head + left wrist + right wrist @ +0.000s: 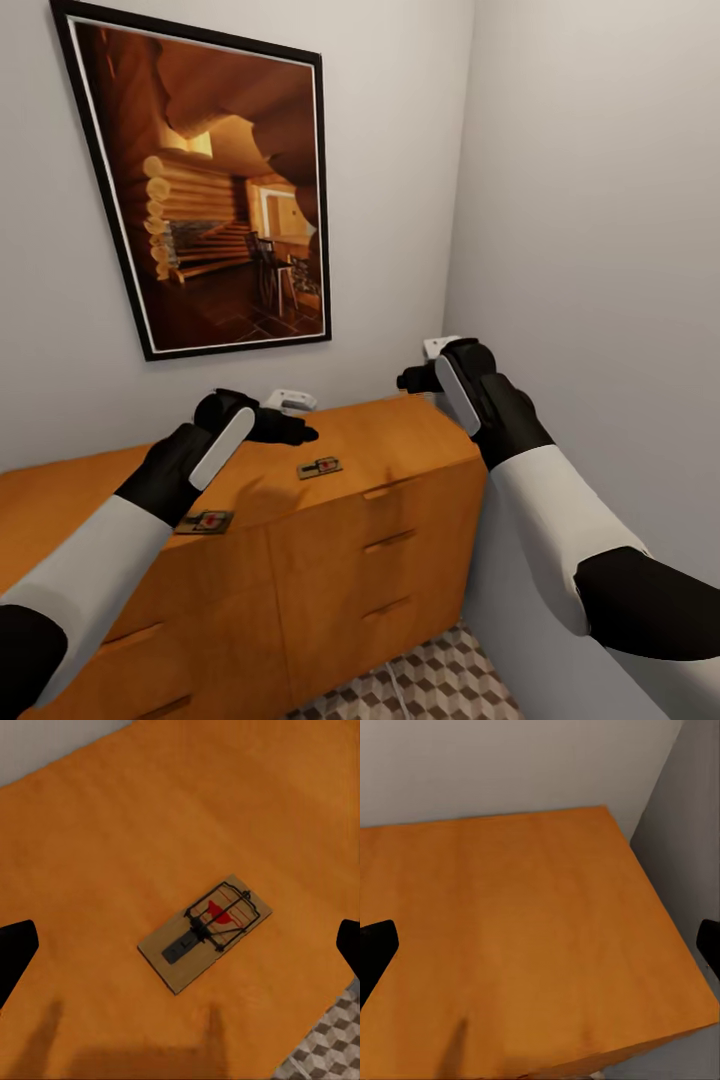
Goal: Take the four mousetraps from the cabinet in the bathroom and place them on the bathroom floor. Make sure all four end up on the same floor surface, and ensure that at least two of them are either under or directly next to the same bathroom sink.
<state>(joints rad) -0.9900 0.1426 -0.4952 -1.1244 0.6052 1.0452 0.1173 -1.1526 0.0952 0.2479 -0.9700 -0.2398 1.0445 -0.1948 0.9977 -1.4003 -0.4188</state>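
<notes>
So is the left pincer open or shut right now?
Open: left pincer fingertips sit far apart, empty, above the mousetrap on the cabinet.

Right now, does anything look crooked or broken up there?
Nothing broken. Two mousetraps lie flat on the cabinet top, only the front one at a slant to its edges: one mid-top, one near the front edge. Both look intact.

You face a corner of plain grey walls (pixel 590 200), a framed log-cabin picture (pixel 215 185) hanging left.

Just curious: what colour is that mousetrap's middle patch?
Red, on the mousetrap; clearest in the left wrist view.
</notes>
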